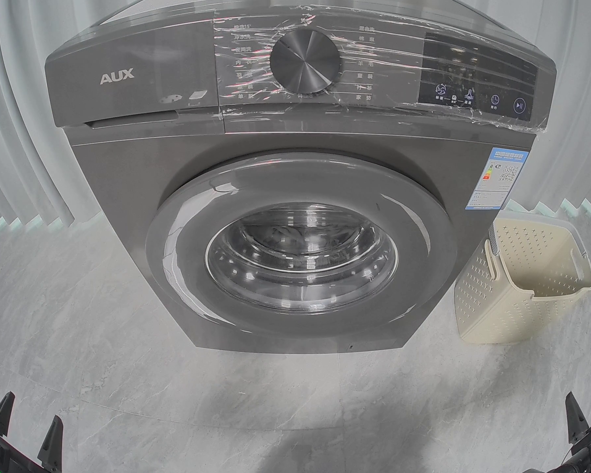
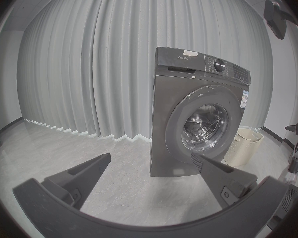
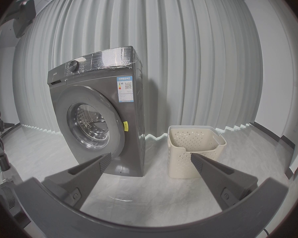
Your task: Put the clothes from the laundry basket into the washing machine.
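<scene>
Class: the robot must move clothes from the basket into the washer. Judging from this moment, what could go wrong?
1. The door of the washing machine looks shut. Until it is opened, nothing can be loaded.
2. No clothes show in the laundry basket, so the open right gripper might close on its perforated wall or on nothing.
3. The basket stands close beside the machine, so an arm reaching in might bump either one.
</scene>
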Controlling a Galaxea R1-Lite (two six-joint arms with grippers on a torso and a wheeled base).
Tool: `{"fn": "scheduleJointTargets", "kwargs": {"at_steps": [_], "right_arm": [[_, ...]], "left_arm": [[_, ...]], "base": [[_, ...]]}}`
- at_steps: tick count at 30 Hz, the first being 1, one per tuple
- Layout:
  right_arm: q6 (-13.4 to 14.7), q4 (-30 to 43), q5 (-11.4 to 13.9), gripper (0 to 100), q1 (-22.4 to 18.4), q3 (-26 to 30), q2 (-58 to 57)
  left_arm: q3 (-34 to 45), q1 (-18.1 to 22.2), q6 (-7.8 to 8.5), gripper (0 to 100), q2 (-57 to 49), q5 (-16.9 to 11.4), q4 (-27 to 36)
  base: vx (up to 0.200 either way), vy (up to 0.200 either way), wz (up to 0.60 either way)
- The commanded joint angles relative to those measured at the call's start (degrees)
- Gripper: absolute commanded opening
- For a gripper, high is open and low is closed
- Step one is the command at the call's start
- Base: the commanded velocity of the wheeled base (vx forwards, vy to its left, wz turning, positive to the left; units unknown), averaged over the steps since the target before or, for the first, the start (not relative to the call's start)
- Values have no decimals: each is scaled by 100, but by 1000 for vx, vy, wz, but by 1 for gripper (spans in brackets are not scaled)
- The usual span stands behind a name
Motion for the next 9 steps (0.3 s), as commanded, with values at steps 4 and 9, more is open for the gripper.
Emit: {"fn": "scheduleJointTargets", "kwargs": {"at_steps": [4,9], "right_arm": [[10,6,66,100,0,99,-71],[-16,15,75,100,0,99,-71]], "left_arm": [[92,1,5,100,-96,-7,-3],[92,1,14,100,-96,2,-3]], "base": [[0,0,0],[0,0,0]]}}
